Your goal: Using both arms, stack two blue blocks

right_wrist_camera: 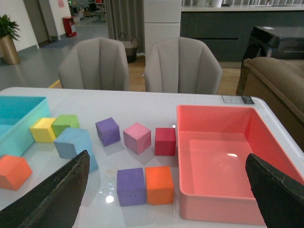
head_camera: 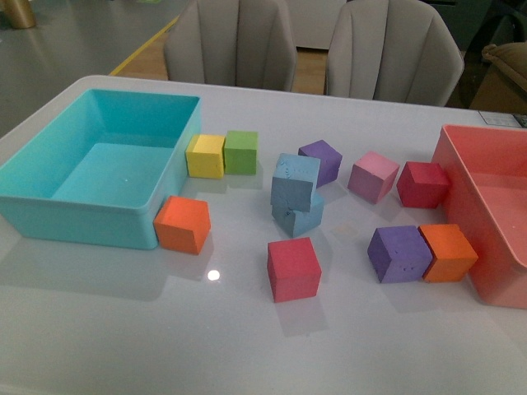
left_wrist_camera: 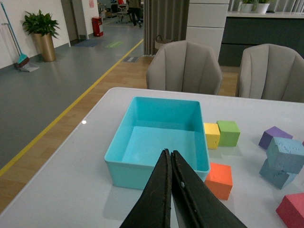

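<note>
Two blue blocks (head_camera: 296, 193) already sit stacked mid-table in the front view, the upper one skewed, a purple cube (head_camera: 321, 160) just behind; the task looks finished, needing only clear arms. From the left wrist, the left gripper (left_wrist_camera: 169, 159) is closed and empty back from the turquoise bin (left_wrist_camera: 156, 167). From the right wrist, the right gripper (right_wrist_camera: 166, 166) gapes wide, empty.

One block (head_camera: 296, 179) atop another (head_camera: 298, 216) (askew), between two bins (head_camera: 177, 156).

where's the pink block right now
In the front view the pink block sits right of centre on the table, between the purple block and the dark red block.
</note>
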